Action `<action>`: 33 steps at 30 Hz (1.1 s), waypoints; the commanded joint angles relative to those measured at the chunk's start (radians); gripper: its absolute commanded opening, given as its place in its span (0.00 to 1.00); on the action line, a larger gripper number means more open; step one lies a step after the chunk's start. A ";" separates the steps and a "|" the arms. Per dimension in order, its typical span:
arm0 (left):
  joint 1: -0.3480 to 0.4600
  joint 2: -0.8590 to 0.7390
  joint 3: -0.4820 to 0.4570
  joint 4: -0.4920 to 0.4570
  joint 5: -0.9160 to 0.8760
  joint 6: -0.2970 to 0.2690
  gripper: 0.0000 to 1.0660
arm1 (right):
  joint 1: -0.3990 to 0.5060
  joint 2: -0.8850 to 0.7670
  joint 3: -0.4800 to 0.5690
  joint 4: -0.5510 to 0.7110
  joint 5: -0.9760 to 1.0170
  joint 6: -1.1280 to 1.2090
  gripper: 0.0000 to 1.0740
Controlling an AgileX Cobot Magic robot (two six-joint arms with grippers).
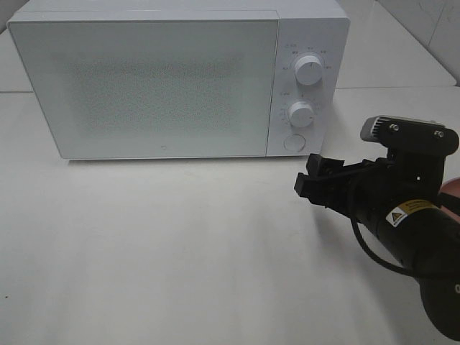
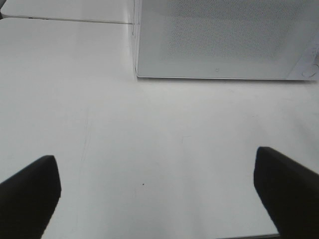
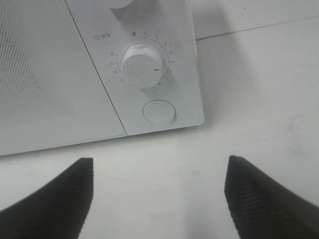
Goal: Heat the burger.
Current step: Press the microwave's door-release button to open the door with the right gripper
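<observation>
left gripper (image 2: 157,196): black two-finger claw that only shows in its own wrist cam. The fingers (image 2: 30,196) are spread wide with nothing between them, just bare tabletop under there. It hangs in front of the microwave's left front corner, well apart from it.
table (image 1: 144,251): flat matte white tabletop, with a seam crossing it on either side of the microwave.
microwave (image 1: 183,83): boxy white plastic unit, upright at the back of the table with its front facing the high camera.
door (image 1: 108,43): frosted white panel with a speckled middle. It's shut flush and you can't see through it at all.
upper dial (image 1: 309,70): round white knob at the top of the control strip, right of the door.
lower dial (image 1: 301,113): second round white knob below it, with numbers printed around it. The right wrist cam picks up a small red line (image 3: 157,69) on its edge.
round button (image 1: 294,142): flat white disc at the bottom of the strip, just under the lower dial.
right gripper (image 1: 307,175): black claw on the chunky black arm (image 1: 424,230). It sits low in front of the microwave's right front corner, aimed at the control strip but not touching it. Its ribbed fingers (image 3: 269,199) stand wide apart and hold nothing.
sliver (image 1: 453,188): reddish-pink bit at the right edge, peeking out from behind the arm. Too little shows to say what it is.
burger: honestly can't tell where it is, since none of the three views shows it.
</observation>
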 commanded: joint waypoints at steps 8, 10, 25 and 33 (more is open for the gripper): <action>-0.003 -0.024 0.005 -0.008 -0.010 -0.001 0.92 | 0.001 -0.004 0.001 -0.003 -0.006 0.536 0.68; -0.003 -0.024 0.005 -0.008 -0.010 -0.001 0.92 | 0.001 -0.004 0.001 -0.003 -0.006 0.644 0.68; -0.003 -0.024 0.005 -0.008 -0.010 -0.001 0.92 | 0.001 -0.004 0.001 -0.001 -0.003 1.383 0.30; -0.003 -0.024 0.005 -0.008 -0.010 -0.001 0.92 | -0.002 -0.004 -0.001 -0.004 0.059 1.385 0.00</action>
